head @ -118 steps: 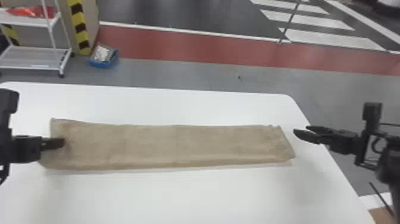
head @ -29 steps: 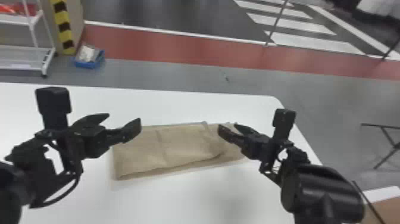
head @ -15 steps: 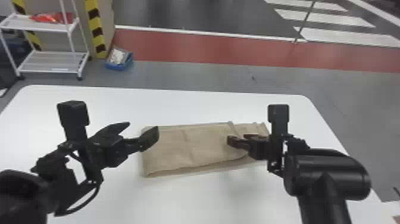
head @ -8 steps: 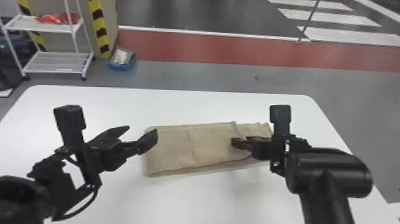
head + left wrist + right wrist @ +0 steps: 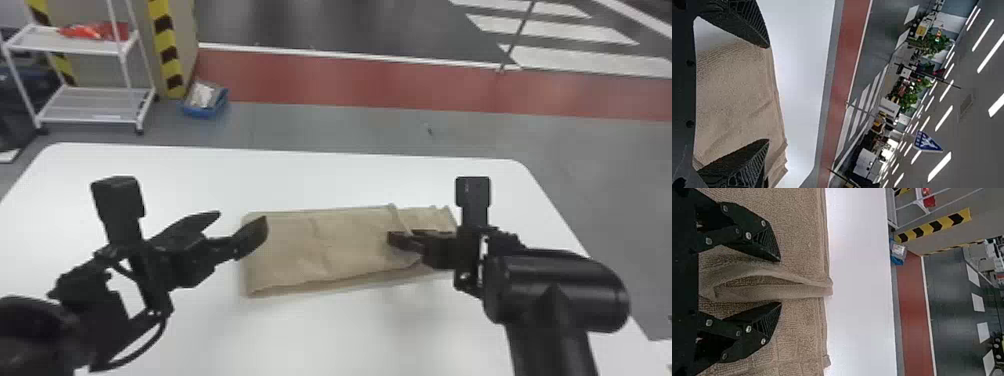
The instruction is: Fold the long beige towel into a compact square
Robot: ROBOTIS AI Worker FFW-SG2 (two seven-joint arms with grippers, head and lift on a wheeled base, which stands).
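1. The left gripper [image 5: 242, 218] is held wide open near the towel's left end, left of the middle of the head view. No cloth is pinched.
2. The right gripper [image 5: 780, 282] is spread open too, with the top flap's edge between its fingers, right of the middle.
3. The towel [image 5: 300, 250] is laid on the white table [image 5: 300, 170], mid-frame. One big fold seems made; a strip is left poking out at the right.
4. About half seems done. Another fold is likely needed for a square.
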